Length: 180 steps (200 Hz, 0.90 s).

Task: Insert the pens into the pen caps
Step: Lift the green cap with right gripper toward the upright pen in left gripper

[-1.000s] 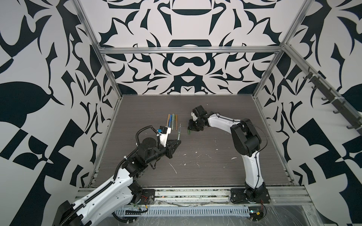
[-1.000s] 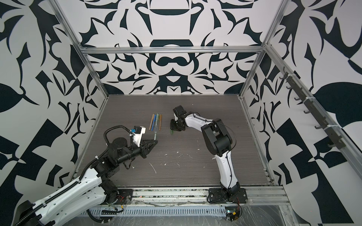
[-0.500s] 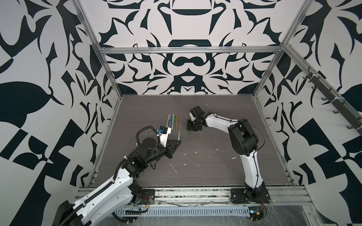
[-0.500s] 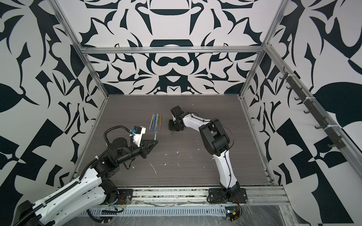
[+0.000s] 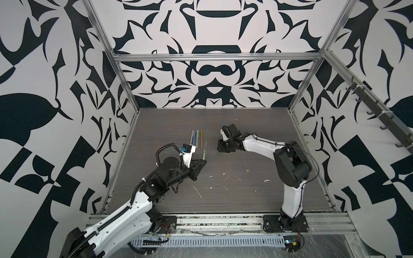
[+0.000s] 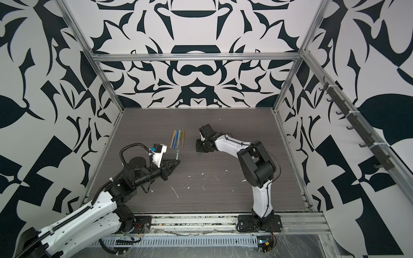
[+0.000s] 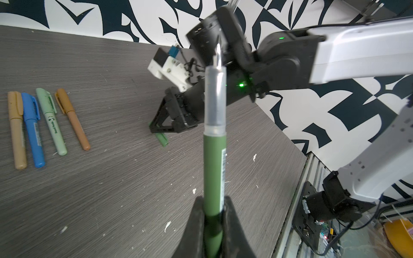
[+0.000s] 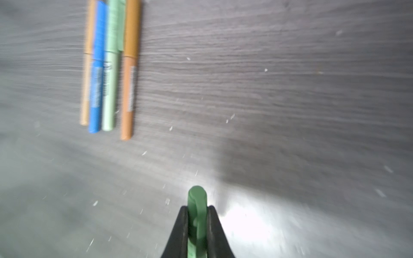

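Note:
My left gripper (image 7: 212, 201) is shut on the dark green pen (image 7: 214, 160), held above the table with its clear section and bare tip pointing away toward the right arm. In both top views this pen (image 5: 204, 152) (image 6: 177, 152) sticks out of the left gripper (image 5: 202, 161) (image 6: 177, 161). My right gripper (image 8: 196, 208) (image 5: 220, 150) is down at the table, shut on the dark green pen cap (image 8: 196, 197) (image 7: 162, 139). Tan (image 7: 16, 134), blue (image 7: 33, 131), pale green (image 7: 52, 125) and ochre-brown (image 7: 72, 120) pens lie capped in a row.
The row of capped pens (image 5: 196, 139) (image 6: 178, 140) lies left of the right gripper and beyond the left gripper. White flecks and scratches (image 5: 197, 192) dot the dark wood-grain table (image 5: 245, 196). Patterned walls and an aluminium frame (image 5: 125, 93) enclose the table.
The right gripper's jaws have closed the last bit onto the dark green cap, and the right arm has shifted slightly right. The left arm and its pen have not moved.

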Each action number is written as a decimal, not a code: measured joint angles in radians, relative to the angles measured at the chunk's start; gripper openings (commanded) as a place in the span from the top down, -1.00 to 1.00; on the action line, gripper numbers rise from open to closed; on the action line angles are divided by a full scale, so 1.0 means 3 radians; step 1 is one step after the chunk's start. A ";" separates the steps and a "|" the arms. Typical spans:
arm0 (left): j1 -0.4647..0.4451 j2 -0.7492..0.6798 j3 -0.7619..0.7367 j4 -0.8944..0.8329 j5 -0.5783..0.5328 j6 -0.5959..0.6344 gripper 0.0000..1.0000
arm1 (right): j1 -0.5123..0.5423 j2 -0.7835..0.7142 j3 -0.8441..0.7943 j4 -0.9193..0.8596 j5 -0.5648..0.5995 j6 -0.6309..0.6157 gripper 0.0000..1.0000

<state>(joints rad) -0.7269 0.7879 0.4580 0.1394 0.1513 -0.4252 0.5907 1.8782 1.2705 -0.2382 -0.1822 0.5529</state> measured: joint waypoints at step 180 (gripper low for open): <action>-0.0726 0.1417 0.0135 0.0985 -0.0432 0.0242 1.00 | -0.0211 -0.2724 -0.2043 0.1003 0.0621 -0.0282 0.84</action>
<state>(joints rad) -0.9447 1.2129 0.4984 0.4351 0.0216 -0.3527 0.5274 1.0611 0.6575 0.0628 0.0040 0.4683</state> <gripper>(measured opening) 0.134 0.140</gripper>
